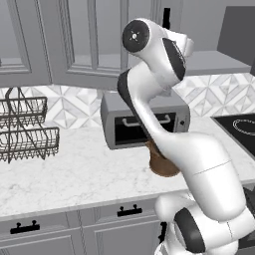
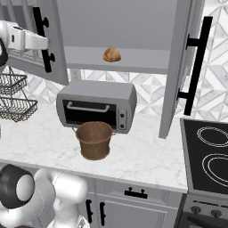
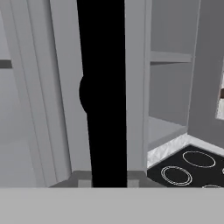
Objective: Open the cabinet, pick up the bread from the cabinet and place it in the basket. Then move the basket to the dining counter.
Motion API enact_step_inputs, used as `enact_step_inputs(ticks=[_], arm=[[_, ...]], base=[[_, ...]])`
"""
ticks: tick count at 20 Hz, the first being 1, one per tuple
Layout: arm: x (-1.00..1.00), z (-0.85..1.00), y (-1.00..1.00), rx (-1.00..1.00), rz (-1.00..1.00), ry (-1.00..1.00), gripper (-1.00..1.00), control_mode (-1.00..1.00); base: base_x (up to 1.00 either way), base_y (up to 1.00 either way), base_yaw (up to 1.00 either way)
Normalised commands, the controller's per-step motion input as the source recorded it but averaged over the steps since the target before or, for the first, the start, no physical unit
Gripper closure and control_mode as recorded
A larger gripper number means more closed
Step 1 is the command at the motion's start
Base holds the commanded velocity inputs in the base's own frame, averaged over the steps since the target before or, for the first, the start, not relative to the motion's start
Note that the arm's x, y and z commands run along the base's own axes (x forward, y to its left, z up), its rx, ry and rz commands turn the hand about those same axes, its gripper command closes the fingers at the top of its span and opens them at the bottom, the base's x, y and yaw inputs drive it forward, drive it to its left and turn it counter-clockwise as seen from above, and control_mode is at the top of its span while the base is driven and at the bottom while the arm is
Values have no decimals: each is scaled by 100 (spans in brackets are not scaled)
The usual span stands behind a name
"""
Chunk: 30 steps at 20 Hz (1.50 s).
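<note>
Our jaws are closed tight on the handle (image 3: 103, 87) of the left cabinet door (image 2: 55, 49): in the hand view the black bar runs straight up the middle, right against the camera, with the gray door frame on either side of it. In the right base view the white hand reaches in from the left edge to that same handle (image 2: 42, 38), though the gripper itself is hidden there. Both doors stand swung out, the right door (image 2: 178, 67) well apart from the left, so we see into the cabinet (image 2: 120, 26). The bread (image 2: 111, 54) sits on the lower shelf, roughly midway between the doors. Below the shelf a toaster oven (image 2: 95, 107) stands on the worktop (image 2: 147, 156) against the tiled wall, and the basket (image 2: 94, 140) stands upright just in front of it, near its lower edge. In the left base view our arm covers most of the basket (image 1: 160, 164). A wire rack (image 1: 25, 129) stands at the left end of the worktop, and a black cooktop (image 2: 207, 164) lies to the right.
</note>
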Motion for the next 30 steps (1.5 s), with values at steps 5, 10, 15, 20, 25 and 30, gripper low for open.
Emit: enact_step_inputs(ticks=[5,10,15,20,25,30], arm=[[-100,4,64,0,-30,-1,100,-100],[-100,0,87,-5,-29,-3,100,-100],[-78,0,66,-1,-28,1,-100,-100],[-1,0,11,0,-7,1,-100,-100],[-2,-8,3,0,0,0,-100,-100],[14,-35,37,0,2,0,-100,-100]], base=[[0,0,0],[0,0,0],[0,0,0],[0,0,0],[0,0,0],[0,0,0]])
